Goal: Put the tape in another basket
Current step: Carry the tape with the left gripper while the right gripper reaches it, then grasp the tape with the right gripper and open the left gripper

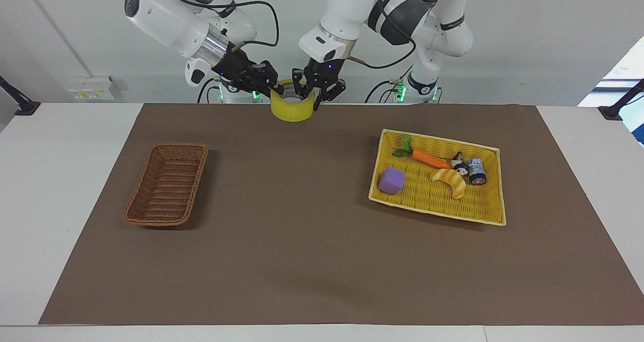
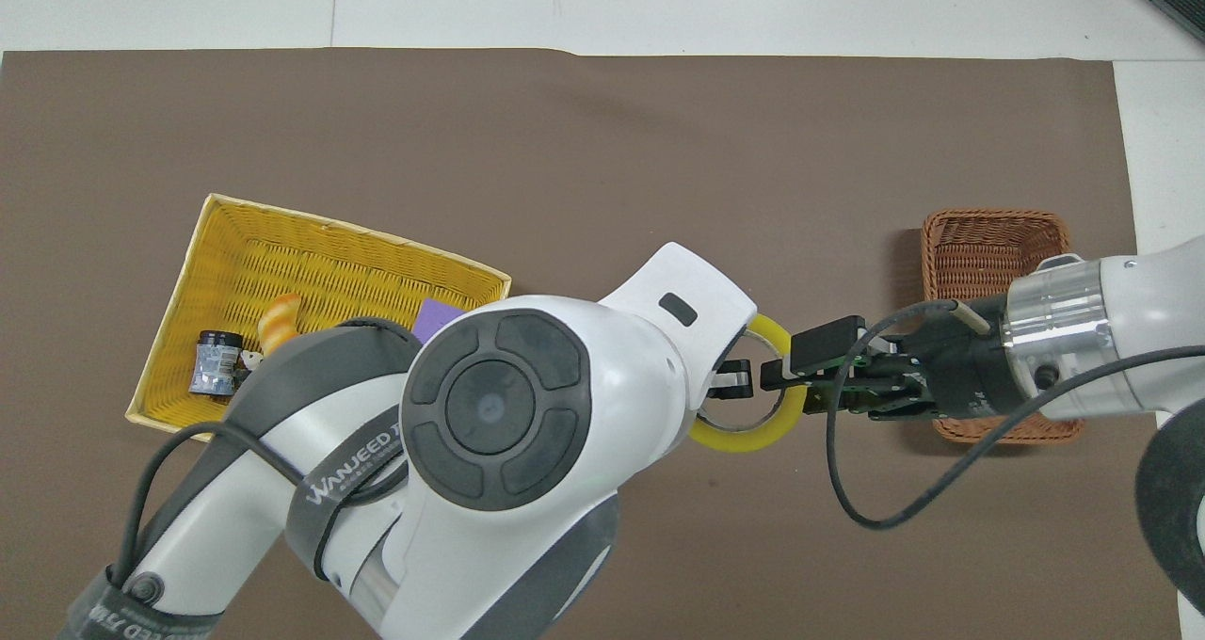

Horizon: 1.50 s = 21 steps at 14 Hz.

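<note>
Handover in progress, mid-air, over the middle of the mat, between the two baskets. Tape (image 1: 292,106) hangs there, off the mat, held from both sides.

Left gripper (image 1: 312,91) comes down into the roll and is loosening on its wall. Right gripper (image 1: 271,85) reaches in sideways from the right arm's end, fingers straddling the wall nearest it; whether they have closed I cannot tell.

Judgement: transfer between arms, basket (image 1: 167,184) not yet approached. Next move calls for the right gripper to close firmly on the wall before the left lets go, then carry toward the basket at the right arm's end.

Facing view shows the tape's height above the mat and both grippers at its rim. Overhead view hides part of the left gripper under its own arm, but shows the right gripper's (image 2: 786,386) fingers either side of the tape (image 2: 753,435) wall, and the basket (image 2: 996,237) partly covered by the right arm.
</note>
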Available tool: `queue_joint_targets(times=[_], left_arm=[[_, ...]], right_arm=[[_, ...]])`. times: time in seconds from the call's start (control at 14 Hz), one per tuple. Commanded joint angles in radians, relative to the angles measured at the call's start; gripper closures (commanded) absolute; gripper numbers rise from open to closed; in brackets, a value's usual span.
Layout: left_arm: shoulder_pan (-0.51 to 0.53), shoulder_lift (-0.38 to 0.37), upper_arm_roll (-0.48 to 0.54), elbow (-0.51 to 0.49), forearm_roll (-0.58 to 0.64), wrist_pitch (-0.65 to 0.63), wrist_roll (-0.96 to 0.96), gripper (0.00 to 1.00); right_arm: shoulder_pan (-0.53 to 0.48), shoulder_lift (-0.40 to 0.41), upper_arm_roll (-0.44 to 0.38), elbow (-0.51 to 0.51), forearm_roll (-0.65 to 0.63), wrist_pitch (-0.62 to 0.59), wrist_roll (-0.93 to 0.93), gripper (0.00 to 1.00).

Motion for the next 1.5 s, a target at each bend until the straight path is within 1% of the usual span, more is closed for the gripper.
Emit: queue_joint_targets(times=[0.0,0.36,0.5,0.64,0.79,1.0,1.07,1.14,1.29,1.43], left_arm=[[-0.021,0.007,0.014,0.029,0.016,0.008,-0.023,0.0],[-0.012,-0.002,0.015,0.03,-0.008,-0.01,-0.049,0.0],[-0.005,-0.006,0.018,0.033,-0.02,-0.018,-0.061,0.0],[-0.002,-0.039,0.038,0.033,-0.106,-0.055,-0.072,0.0],[0.004,-0.051,0.038,0.033,-0.154,-0.087,-0.099,0.0],[0.044,-0.051,0.038,0.033,-0.226,-0.101,-0.178,0.0],[0.077,-0.049,0.038,0.033,-0.259,-0.119,-0.19,0.0],[0.111,-0.048,0.031,0.035,-0.276,-0.153,-0.204,0.0],[0.127,-0.049,0.037,0.035,-0.266,-0.2,-0.204,0.0],[0.137,-0.052,0.038,0.033,-0.248,-0.234,-0.178,0.0]], right_arm=[[-0.001,-0.019,0.001,-0.015,-0.003,-0.007,-0.007,1.0],[-0.003,-0.019,-0.001,-0.012,-0.006,-0.013,-0.001,1.0],[-0.003,-0.019,-0.001,-0.011,-0.006,-0.013,0.045,1.0],[-0.015,-0.019,-0.001,-0.001,-0.006,-0.016,0.076,1.0],[-0.024,-0.019,-0.005,0.002,-0.009,-0.039,0.067,1.0],[-0.035,-0.019,-0.014,0.009,-0.064,-0.082,0.036,1.0],[-0.056,-0.019,-0.018,0.019,-0.076,-0.111,0.007,1.0],[-0.101,-0.019,-0.016,0.023,-0.078,-0.142,-0.037,1.0],[-0.196,-0.019,-0.018,0.023,-0.084,-0.198,-0.186,1.0],[-0.291,-0.021,-0.018,0.026,-0.139,-0.225,-0.324,1.0]])
